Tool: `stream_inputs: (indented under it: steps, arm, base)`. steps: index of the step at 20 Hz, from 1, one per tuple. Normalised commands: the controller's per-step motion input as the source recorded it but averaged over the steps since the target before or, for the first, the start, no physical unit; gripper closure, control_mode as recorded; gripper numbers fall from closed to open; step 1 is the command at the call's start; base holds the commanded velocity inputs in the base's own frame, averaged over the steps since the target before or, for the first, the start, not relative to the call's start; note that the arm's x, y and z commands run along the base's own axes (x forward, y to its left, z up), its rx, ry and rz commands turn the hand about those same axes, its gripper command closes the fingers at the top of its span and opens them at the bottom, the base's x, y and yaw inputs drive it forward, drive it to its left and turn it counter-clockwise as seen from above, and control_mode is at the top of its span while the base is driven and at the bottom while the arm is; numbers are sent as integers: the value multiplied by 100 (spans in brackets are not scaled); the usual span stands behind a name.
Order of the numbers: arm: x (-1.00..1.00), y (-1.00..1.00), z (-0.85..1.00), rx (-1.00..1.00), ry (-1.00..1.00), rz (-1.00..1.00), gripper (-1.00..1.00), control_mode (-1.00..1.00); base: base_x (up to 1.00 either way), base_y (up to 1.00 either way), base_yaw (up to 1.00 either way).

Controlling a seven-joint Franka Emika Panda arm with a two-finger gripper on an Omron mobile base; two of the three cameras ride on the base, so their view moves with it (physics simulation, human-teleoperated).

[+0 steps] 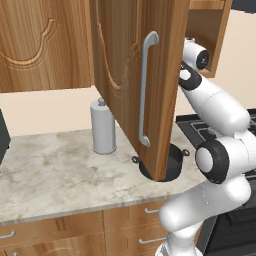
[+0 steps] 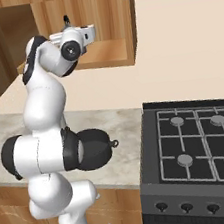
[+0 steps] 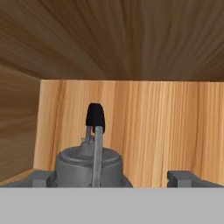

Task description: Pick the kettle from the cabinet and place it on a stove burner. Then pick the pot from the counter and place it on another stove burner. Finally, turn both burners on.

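My gripper (image 3: 113, 178) is inside the cabinet (image 2: 111, 53), and its jaws stand wide apart, with nothing between them held. In the hand view I see the two fingertips (image 3: 41, 178) low at each side, and the kettle (image 3: 89, 164) stands between them, a little to the left of the middle, on the shelf in front of the wooden back wall. Its thin handle with the black top rises up in the middle of the kettle. I cannot tell whether the fingertips touch the kettle; they seem to be apart from it.

The left base view shows what the hand view does not: the open door (image 1: 135, 75) of the cabinet with its long silver bar handle (image 1: 145, 90), and my arm reaching up behind this door. On the counter (image 1: 50, 170) a tall grey canister (image 1: 102, 127) stands near the wall, and the pot (image 1: 172, 162) is partly hidden behind the lower edge of the door.

The right base view gives the other side. Here my hand enters the open cabinet from the left, and the pot (image 2: 96, 149) sits on the counter (image 2: 116, 128) just behind my elbow joint, close to the stove (image 2: 200, 147). The burners (image 2: 184, 160) under the black grates carry nothing, and the knobs (image 2: 186, 207) are along the front.
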Motion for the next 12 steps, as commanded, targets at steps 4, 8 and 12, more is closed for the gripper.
stream_inputs:
  steps: [4,8,12]
  arm:
    - [14,12,11,0,0,0,-100,-100]
    - [12,19,7,0,0,0,-100,-100]
    - [10,9,1,0,0,0,-100,-100]
  base:
    - [0,0,0]
    - [0,0,0]
    - [0,0,0]
